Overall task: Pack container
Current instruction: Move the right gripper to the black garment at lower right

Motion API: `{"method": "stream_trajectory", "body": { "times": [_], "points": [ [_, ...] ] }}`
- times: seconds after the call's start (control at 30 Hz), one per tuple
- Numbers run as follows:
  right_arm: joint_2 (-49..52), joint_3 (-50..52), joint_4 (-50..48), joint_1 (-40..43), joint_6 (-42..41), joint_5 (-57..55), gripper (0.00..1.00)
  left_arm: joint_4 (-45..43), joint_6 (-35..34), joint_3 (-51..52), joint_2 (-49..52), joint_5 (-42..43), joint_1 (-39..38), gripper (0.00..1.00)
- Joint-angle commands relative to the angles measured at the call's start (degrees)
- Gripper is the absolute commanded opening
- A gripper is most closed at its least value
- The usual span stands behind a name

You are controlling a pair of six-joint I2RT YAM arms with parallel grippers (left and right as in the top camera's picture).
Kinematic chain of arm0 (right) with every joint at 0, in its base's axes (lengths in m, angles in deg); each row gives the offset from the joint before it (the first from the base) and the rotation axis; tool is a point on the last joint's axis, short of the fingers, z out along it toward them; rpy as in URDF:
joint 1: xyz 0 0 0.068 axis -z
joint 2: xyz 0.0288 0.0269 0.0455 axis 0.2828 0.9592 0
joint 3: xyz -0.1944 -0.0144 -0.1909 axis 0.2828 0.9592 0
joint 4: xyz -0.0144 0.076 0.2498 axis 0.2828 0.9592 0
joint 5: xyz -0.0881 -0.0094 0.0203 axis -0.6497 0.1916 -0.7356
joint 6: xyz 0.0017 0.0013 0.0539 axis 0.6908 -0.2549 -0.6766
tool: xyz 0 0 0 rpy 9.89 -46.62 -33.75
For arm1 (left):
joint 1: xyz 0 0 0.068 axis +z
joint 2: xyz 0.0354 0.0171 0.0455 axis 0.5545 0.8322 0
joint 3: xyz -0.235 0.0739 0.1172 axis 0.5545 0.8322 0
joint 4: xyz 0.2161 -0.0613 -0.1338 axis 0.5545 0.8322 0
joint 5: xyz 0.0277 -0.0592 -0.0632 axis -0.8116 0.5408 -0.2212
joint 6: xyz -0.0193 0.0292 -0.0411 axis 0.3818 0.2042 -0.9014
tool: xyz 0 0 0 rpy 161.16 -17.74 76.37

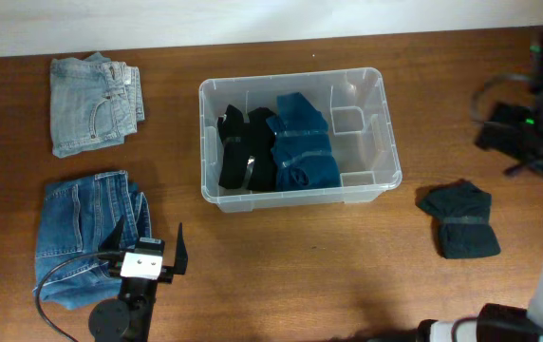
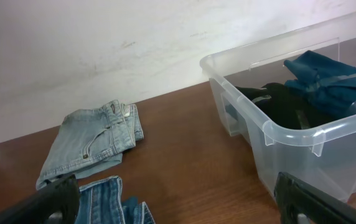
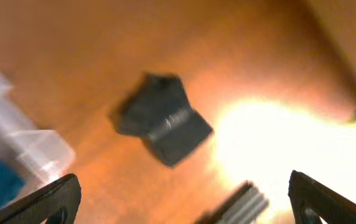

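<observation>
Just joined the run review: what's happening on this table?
Two arms are packing clothes into the clear container. A black garment and a blue garment already lie folded inside. Light jeans, darker jeans and a dark folded garment lie on the table. The left end effector is open at the darker jeans' edge, holding nothing. The right end effector is open above the dark folded garment, in a blurred view.

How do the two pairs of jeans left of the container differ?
The light jeans are pale, washed-out blue; the dark jeans a deeper blue. The light jeans lie by the far table edge; the dark jeans lie nearer, beside the left gripper. The light jeans make a smaller bundle than the dark jeans. Both are folded denim outside the container.
</observation>
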Motion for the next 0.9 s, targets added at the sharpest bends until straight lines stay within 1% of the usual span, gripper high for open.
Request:
{"method": "stream_trajectory", "body": {
  "times": [0.0,0.07,0.1,0.13,0.2,0.23,0.27,0.33,0.37,0.5,0.6,0.73,0.87],
  "points": [
    [0.5,8.3,-2.8,6.8,-2.1,11.9,0.99,0.1,0.9,0.3,-0.4,-0.4,0.2,0.99],
    [0.5,13.7,-6.4,10.0,-2.0,17.1,0.99,0.1,0.9,0.3,-0.4,-0.4,0.2,0.99],
    [0.5,16.5,-8.6,11.3,-2.0,19.4,0.97,0.1,0.9,0.3,-0.4,-0.4,0.2,1.0],
    [0.5,21.7,-12.5,13.2,-2.0,21.8,0.78,0.1,0.9,0.3,-0.4,-0.4,0.2,0.99],
    [0.5,25.9,-15.6,14.0,-2.5,22.3,0.55,0.1,0.9,0.3,-0.4,-0.4,0.2,0.99],
    [0.5,29.2,-17.8,14.2,-3.4,22.3,0.4,0.0,0.9,0.3,-0.4,-0.4,0.2,0.99],
    [0.5,31.5,-19.7,14.2,-3.6,22.3,0.28,0.1,0.9,0.3,-0.4,-0.4,0.2,0.99],
    [0.5,35.4,-23.6,14.2,-3.6,22.3,0.09,0.1,0.9,0.3,-0.4,-0.4,0.2,0.99],
    [0.5,38.4,-26.4,14.2,-4.2,22.2,0.04,0.1,0.9,0.3,-0.4,-0.4,0.2,1.0],
    [0.5,45.5,-33.4,14.3,-8.7,19.1,0.04,0.1,0.9,0.3,-0.4,-0.4,0.2,0.99],
    [0.5,48.8,-36.2,14.3,-12.6,16.2,0.04,0.1,0.9,0.3,-0.4,-0.4,0.2,0.99],
    [0.8,51.6,-39.3,14.3,-13.0,15.5,0.04,0.1,0.9,0.3,-0.4,-0.4,0.2,0.99],
    [1.4,53.5,-39.8,14.3,-15.1,13.0,0.04,0.1,0.9,0.3,-0.4,-0.4,0.2,0.99]
  ]
}}
